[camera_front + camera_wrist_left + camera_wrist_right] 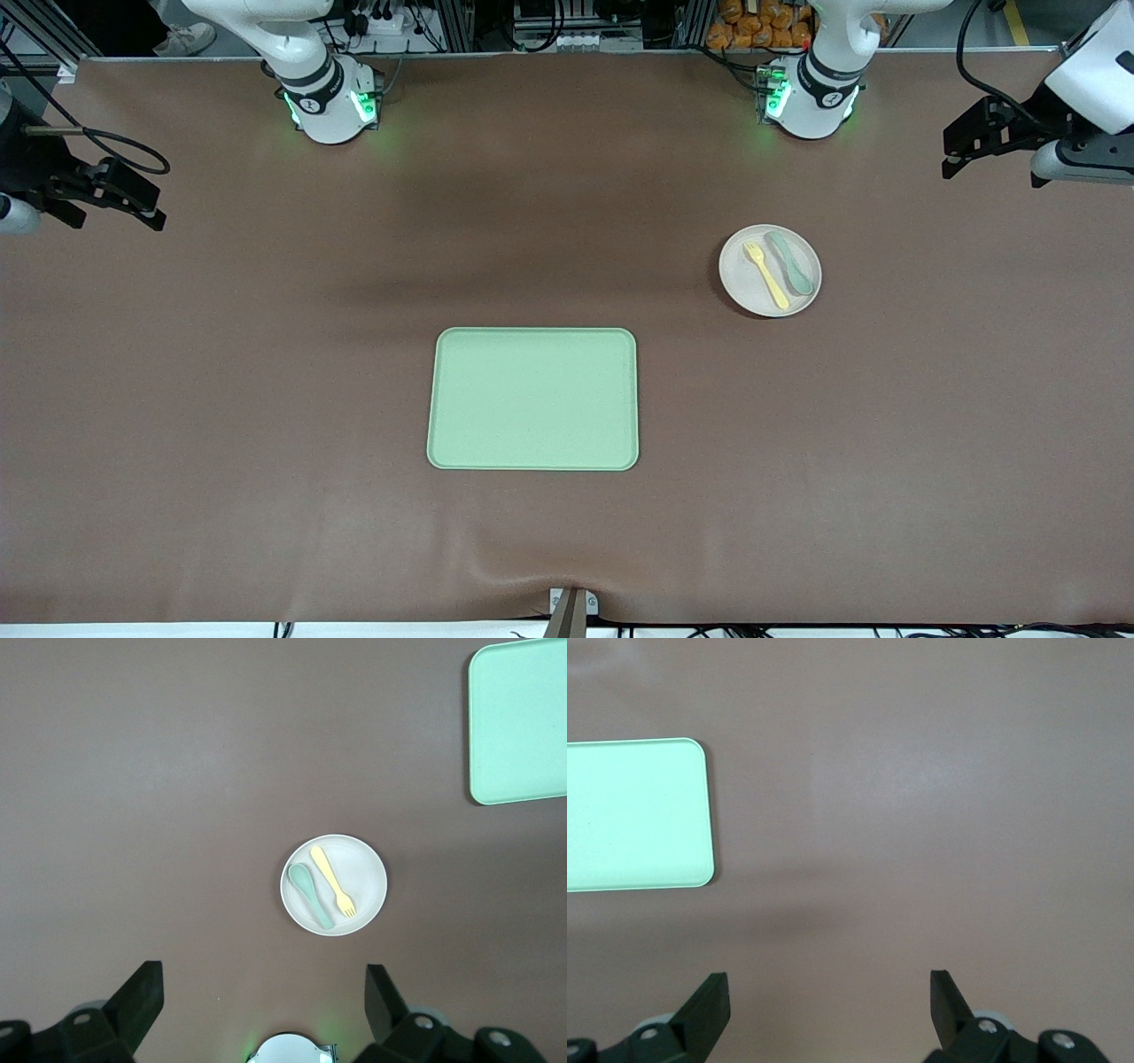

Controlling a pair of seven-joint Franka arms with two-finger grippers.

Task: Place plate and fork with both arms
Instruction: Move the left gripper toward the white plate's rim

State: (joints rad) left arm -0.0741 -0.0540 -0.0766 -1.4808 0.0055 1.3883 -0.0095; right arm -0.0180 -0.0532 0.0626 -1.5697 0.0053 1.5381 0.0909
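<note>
Nearest the front camera, the green tray [532,399] is seen bare on the counter [221,399]; farther off, toward the left arm's end, the plate [770,270] carries the fork [765,275] beside a spoon [791,262]. Left end effector [961,146] and right end effector [133,199] are held apart and empty over the counter's ends. The plate's rim is best approached low and level so the fork is not spilled.

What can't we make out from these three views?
- Left end effector: front view shows it over the table's end; its arm is cut off by the picture's edge.
- Right end effector: front view, arm likewise cut off.
- Plate, fork, spoon: outside the right wrist view.
- Tray: cut off by the edge in both wrist views.
</note>
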